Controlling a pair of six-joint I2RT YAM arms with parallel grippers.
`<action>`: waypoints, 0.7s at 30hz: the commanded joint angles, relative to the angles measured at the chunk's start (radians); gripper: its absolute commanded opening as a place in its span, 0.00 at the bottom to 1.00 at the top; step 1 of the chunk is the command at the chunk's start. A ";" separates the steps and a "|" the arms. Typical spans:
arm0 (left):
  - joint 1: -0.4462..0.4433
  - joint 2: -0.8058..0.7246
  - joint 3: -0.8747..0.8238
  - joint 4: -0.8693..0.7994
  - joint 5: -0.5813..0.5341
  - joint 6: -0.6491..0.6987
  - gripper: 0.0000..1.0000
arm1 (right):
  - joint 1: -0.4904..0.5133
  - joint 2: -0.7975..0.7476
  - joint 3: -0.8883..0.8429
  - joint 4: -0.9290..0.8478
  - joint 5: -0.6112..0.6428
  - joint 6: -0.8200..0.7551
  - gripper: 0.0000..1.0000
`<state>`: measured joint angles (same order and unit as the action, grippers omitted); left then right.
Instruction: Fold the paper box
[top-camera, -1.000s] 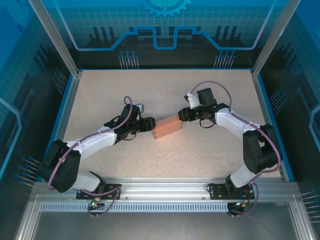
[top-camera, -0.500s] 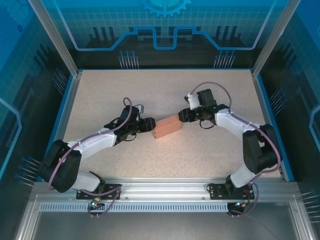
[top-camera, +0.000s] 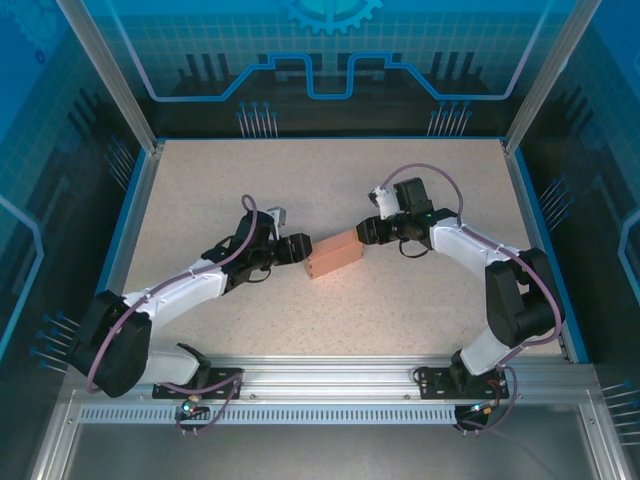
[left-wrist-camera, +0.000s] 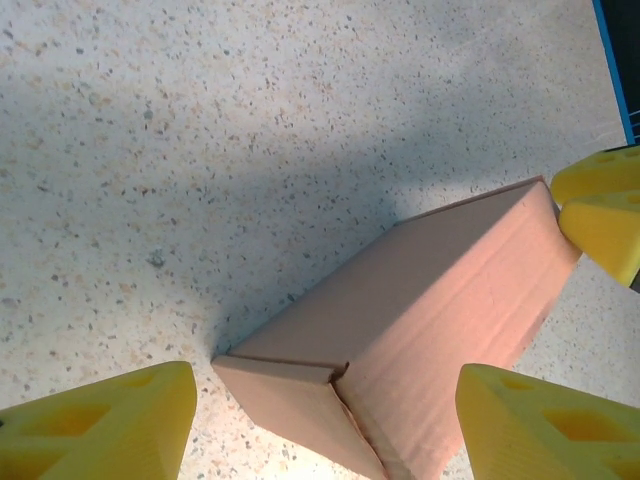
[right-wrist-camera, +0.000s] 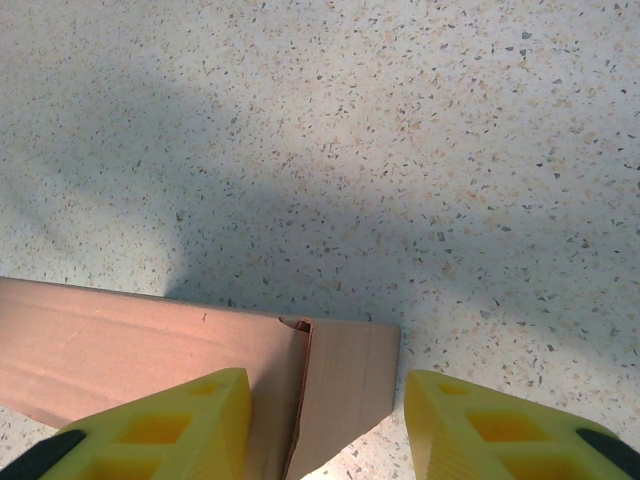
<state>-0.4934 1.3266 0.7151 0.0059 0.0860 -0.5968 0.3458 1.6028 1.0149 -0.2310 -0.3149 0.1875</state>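
Observation:
The paper box (top-camera: 335, 255) is a salmon-pink, closed rectangular box lying flat mid-table, between both grippers. My left gripper (top-camera: 298, 250) is at its left end. In the left wrist view the box (left-wrist-camera: 420, 310) runs away diagonally, and the left gripper (left-wrist-camera: 325, 405) is open, its yellow fingers (left-wrist-camera: 100, 430) straddling the near end with a gap on each side. My right gripper (top-camera: 366, 231) is at the box's right end. In the right wrist view the right gripper (right-wrist-camera: 325, 400) is open around the box's end flap (right-wrist-camera: 345, 385): one finger (right-wrist-camera: 160, 425) overlaps the top face, the other stands off it.
The speckled beige tabletop (top-camera: 300, 180) is bordered by a blue rim and aluminium frame posts (top-camera: 110, 75). A fingertip of the right gripper (left-wrist-camera: 600, 215) shows against the box's far corner in the left wrist view.
My left gripper's jaws have spread wider around the box end, and the left arm has shifted a little. The box and the right arm have stayed put.

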 joint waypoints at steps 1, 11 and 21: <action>0.001 -0.015 -0.032 0.001 0.058 -0.026 0.70 | -0.001 0.017 -0.027 -0.090 0.031 -0.010 0.45; -0.002 0.031 -0.060 0.025 0.081 -0.042 0.56 | 0.001 0.020 -0.036 -0.082 0.033 -0.006 0.45; -0.002 0.075 -0.063 0.058 0.080 -0.048 0.47 | 0.001 0.005 -0.048 -0.085 0.049 -0.006 0.45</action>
<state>-0.4934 1.3727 0.6704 0.0822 0.1627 -0.6388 0.3458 1.5990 1.0065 -0.2256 -0.3061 0.1875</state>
